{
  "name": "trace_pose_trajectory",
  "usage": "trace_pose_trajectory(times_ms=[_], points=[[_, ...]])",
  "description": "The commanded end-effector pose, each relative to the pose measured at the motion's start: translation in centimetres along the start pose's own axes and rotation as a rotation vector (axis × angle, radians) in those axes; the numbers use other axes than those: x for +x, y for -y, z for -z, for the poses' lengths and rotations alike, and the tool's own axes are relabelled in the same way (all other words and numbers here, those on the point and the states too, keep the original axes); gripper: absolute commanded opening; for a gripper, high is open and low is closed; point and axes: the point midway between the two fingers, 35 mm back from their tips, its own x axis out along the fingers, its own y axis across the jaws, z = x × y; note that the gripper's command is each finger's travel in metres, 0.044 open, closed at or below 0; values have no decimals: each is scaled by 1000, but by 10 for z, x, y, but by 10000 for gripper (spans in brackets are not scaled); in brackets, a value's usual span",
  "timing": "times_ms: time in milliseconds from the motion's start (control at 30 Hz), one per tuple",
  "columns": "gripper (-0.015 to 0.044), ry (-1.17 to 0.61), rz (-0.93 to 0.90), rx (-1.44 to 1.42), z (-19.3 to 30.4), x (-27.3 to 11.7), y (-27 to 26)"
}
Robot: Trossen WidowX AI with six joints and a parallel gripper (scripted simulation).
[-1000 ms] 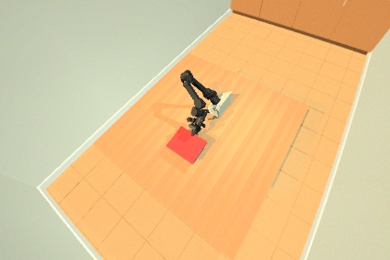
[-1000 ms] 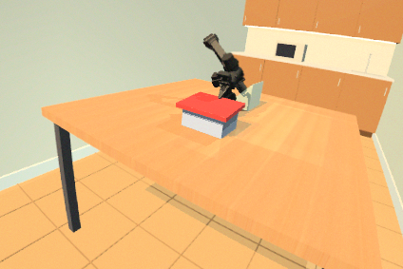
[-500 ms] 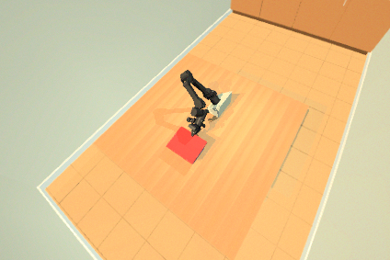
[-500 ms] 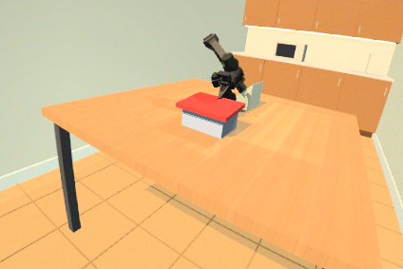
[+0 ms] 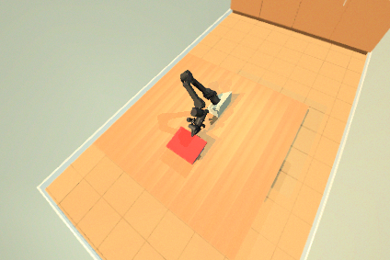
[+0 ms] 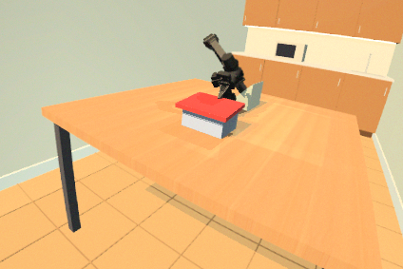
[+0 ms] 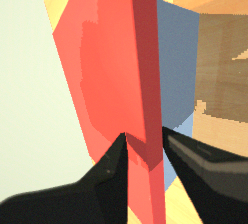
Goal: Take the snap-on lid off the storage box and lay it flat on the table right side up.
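The red lid (image 5: 184,148) (image 6: 207,107) (image 7: 110,75) lies over the top of the storage box, right side up. The box (image 6: 201,126) (image 7: 178,65) stands on the table, with a pale front and blue-grey sides. A thin dark band shows under the lid's front edge; I cannot tell whether it is shadow or a small gap. My gripper (image 5: 193,134) (image 6: 220,96) (image 7: 142,134) is shut on the lid's edge on the side toward the arm's base. One finger is over the lid's top and the other is under its edge. The box's far parts are hidden.
The wooden table (image 5: 244,168) (image 6: 285,174) carries the box and the arm. The arm's pale base (image 5: 223,104) (image 6: 254,96) stands behind the box. Kitchen cabinets (image 5: 285,0) (image 6: 285,79) are at the back of the room, away from the arm.
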Motion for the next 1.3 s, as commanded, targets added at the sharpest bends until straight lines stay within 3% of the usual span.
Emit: trace_pose_trajectory(times_ms=[0,1267], points=[[0,0,1,-2,0,1,0],[0,-2,-8,1,0,-21,-38]])
